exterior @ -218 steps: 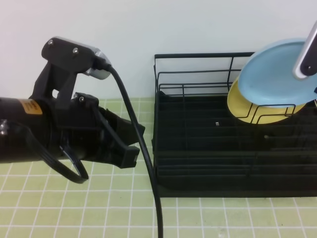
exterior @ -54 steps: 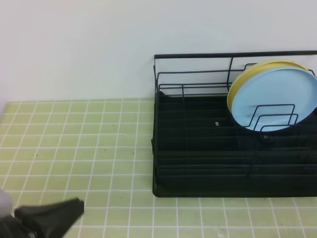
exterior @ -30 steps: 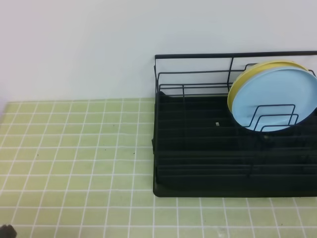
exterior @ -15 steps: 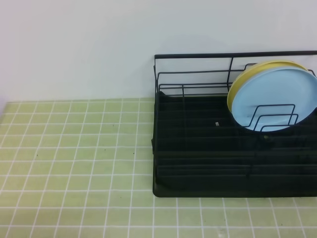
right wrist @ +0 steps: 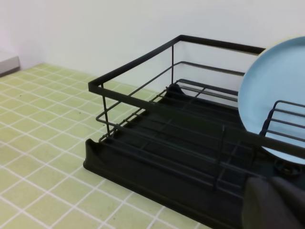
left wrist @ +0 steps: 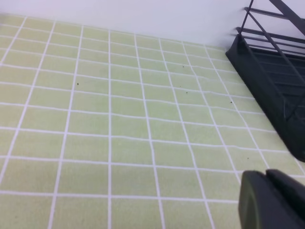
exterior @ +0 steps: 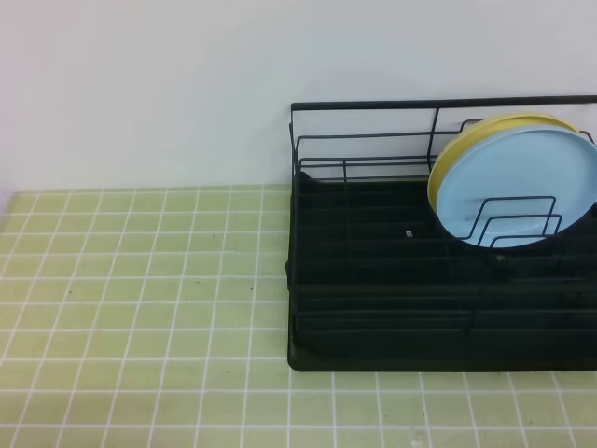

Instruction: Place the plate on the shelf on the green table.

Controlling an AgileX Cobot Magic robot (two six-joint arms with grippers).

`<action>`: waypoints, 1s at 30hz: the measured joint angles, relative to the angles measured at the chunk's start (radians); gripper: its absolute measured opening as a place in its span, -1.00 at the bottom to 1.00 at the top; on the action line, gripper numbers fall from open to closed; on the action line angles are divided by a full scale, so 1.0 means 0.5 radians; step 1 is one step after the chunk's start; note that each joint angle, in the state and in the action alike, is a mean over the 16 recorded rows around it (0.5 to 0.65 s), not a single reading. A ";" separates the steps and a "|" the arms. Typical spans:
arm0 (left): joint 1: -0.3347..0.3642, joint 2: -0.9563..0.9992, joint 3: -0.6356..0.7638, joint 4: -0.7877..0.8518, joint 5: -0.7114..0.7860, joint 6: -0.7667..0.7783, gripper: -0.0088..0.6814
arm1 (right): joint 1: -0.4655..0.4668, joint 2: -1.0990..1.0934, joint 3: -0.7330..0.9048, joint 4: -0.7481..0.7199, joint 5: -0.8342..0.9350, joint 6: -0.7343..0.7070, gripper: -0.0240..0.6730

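at right of the high view, the plate (exterior: 522,191) stands upright in the shelf (exterior: 373,308) against the yellow plate (exterior: 466,140); left arm now gone from frame, both grippers closed, empty; task looks done.

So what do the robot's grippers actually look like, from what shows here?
Very little shows. The left gripper appears only in its own wrist view as a matte black, rounded block with a thin seam down the middle. The right gripper looks alike in its view: dark, smooth, rounded, blurred. No cables, labels or markings show, and the overhead view shows neither arm.
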 joint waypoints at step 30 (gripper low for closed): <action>0.000 -0.006 -0.023 -0.006 0.010 0.001 -0.98 | -0.120 -0.315 0.000 -2.311 0.016 2.491 -0.94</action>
